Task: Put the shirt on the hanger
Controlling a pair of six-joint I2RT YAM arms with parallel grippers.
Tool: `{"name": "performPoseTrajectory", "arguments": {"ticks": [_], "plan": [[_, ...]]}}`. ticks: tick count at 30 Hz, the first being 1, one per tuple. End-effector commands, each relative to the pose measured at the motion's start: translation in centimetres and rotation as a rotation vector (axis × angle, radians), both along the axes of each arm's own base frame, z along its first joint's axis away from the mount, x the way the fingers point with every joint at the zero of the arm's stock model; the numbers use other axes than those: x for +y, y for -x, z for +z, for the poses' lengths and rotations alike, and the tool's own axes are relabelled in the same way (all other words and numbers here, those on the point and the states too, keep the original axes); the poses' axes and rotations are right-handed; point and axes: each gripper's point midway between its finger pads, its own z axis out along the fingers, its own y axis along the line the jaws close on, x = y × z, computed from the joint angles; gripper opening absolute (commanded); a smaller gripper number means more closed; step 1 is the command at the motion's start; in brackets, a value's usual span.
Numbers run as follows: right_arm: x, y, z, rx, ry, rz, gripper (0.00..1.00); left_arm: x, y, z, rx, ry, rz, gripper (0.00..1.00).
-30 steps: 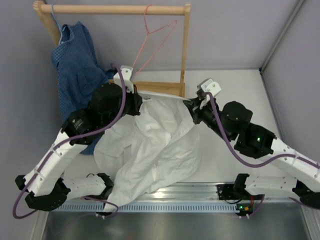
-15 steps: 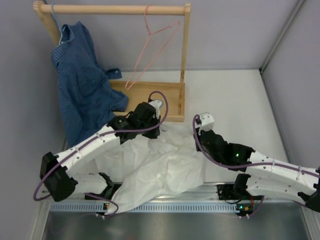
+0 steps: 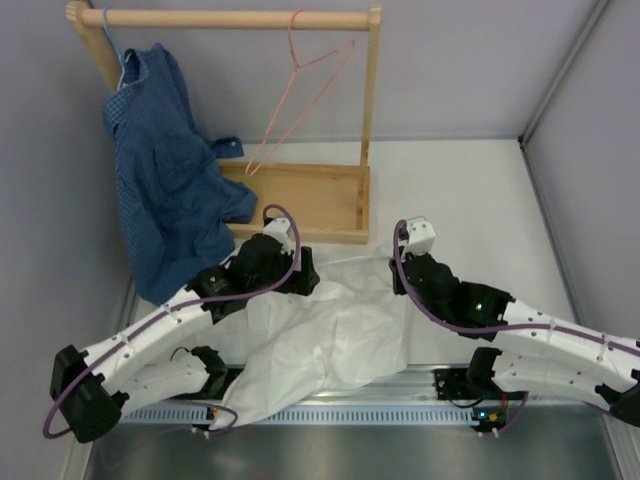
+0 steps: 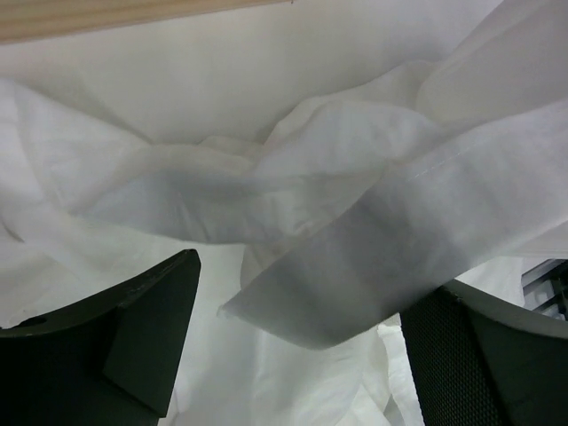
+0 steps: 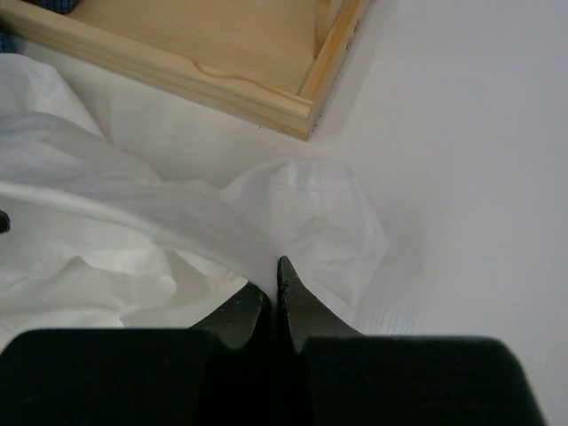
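Note:
The white shirt (image 3: 330,335) lies crumpled on the table in front of the wooden rack. On the rack's rail the pink hanger (image 3: 300,95) hangs empty and tilted. My left gripper (image 3: 300,272) sits low at the shirt's upper left edge. In the left wrist view that left gripper (image 4: 297,346) stands open, and a loose fold of the shirt (image 4: 355,177) droops between its fingers (image 4: 133,337), gripped by neither. My right gripper (image 3: 398,272) is at the shirt's upper right corner. In the right wrist view the right gripper (image 5: 277,277) is shut on a ridge of the shirt (image 5: 133,213).
A blue checked shirt (image 3: 165,170) hangs at the left end of the wooden rail (image 3: 230,18). The rack's wooden tray base (image 3: 310,195) sits just behind both grippers, and its corner (image 5: 222,62) shows in the right wrist view. Grey walls stand left and right. A metal rail (image 3: 340,410) runs along the near edge.
Both arms have come down from holding the shirt stretched up near the rack. The shirt now rests on the table. My left gripper has opened and let go of it; the right stays shut.

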Motion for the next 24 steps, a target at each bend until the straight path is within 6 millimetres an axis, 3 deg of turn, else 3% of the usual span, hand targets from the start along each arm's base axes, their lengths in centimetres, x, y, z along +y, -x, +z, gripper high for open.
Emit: {"name": "performPoseTrajectory", "arguments": {"ticks": [1, 4, 7, 9, 11, 18, 22, 24], "plan": [[0.5, -1.4, 3.9, -0.060, -0.079, -0.031, 0.00, 0.6, -0.8, 1.6, -0.080, 0.110, 0.098, 0.91], [0.4, -2.2, 3.6, -0.048, -0.030, -0.034, 0.00, 1.0, 0.1, 2.5, -0.110, 0.162, 0.090, 0.83], [1.2, -2.4, 3.1, -0.023, -0.019, 0.000, 0.00, 1.9, -0.1, 3.1, -0.158, 0.154, 0.107, 0.81], [1.7, -2.7, 3.2, -0.016, -0.010, 0.013, 0.00, 1.4, 0.0, 3.1, -0.160, 0.171, 0.090, 0.81], [2.2, -3.0, 3.4, -0.009, -0.004, 0.029, 0.00, 1.3, -0.3, 2.5, -0.158, 0.170, 0.096, 0.81], [1.9, -5.0, 4.5, -0.002, 0.000, 0.023, 0.00, 0.7, -0.2, -0.9, -0.097, 0.190, 0.120, 0.57], [2.7, -6.5, 4.2, 0.025, 0.020, 0.044, 0.00, 1.1, -0.1, -1.2, -0.105, 0.206, 0.150, 0.58], [3.6, -7.2, 2.6, 0.058, 0.070, 0.061, 0.00, 1.2, -0.2, -0.5, -0.127, 0.207, 0.154, 0.74]]}}
